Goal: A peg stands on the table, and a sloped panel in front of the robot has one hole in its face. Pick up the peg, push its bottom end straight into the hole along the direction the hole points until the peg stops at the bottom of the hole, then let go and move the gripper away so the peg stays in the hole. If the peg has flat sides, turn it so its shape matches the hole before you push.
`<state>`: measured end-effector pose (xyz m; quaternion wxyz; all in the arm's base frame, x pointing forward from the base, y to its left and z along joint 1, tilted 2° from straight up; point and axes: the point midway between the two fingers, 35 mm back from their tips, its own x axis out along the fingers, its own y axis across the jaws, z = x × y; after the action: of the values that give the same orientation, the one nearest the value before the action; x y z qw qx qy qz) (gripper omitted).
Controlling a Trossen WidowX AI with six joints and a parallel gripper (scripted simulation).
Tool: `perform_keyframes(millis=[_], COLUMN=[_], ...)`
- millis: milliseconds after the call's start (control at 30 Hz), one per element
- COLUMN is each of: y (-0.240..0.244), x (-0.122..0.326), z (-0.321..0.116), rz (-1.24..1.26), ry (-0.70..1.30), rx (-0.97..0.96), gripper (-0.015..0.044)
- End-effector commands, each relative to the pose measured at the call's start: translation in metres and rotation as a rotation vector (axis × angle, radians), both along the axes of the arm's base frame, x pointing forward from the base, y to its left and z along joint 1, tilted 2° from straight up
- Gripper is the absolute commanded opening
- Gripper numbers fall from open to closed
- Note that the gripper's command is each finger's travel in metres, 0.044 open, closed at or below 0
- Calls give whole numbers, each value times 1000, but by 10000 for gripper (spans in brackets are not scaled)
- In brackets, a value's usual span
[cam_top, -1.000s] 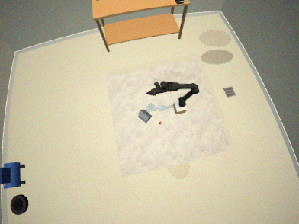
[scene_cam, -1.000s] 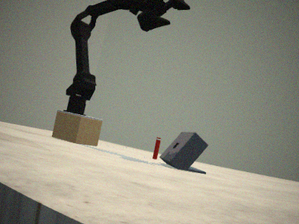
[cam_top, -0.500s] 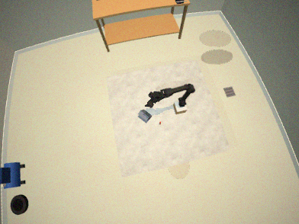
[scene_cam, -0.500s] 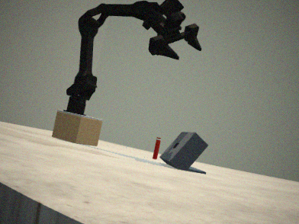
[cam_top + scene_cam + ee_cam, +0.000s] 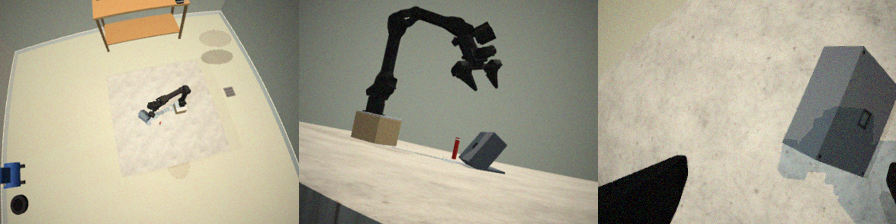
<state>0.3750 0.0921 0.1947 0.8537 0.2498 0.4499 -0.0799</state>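
A thin red peg [image 5: 160, 123] [image 5: 455, 148] with a pale band near its top stands upright on the table, close to the sloped block. It does not show in the wrist view. The blue-grey block [image 5: 143, 116] [image 5: 492, 151] [image 5: 818, 100] has a tilted face with one hole [image 5: 475, 145] [image 5: 864, 119], which looks rectangular in the wrist view. My gripper [image 5: 487, 89] [image 5: 788, 169] is open and empty, its fingers wide apart and pointing down. It hangs well above the block and the peg.
The arm stands on a tan box [image 5: 387, 131], with the peg between that box and the block. The arm's shadow falls across the block and table. Far off are an orange shelf table [image 5: 141, 30], a blue object [image 5: 13, 175] and a black ring [image 5: 19, 204].
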Motion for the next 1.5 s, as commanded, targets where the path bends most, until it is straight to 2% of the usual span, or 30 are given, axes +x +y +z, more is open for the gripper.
perform_keyframes(millis=[0, 767, 1467], y=[13, 74, 77], x=[-6, -78, -85], z=[-23, -147, -176], rz=[71, 513, 542], ry=[74, 506, 534], rx=[-38, -283, -299], gripper=[440, 440, 440])
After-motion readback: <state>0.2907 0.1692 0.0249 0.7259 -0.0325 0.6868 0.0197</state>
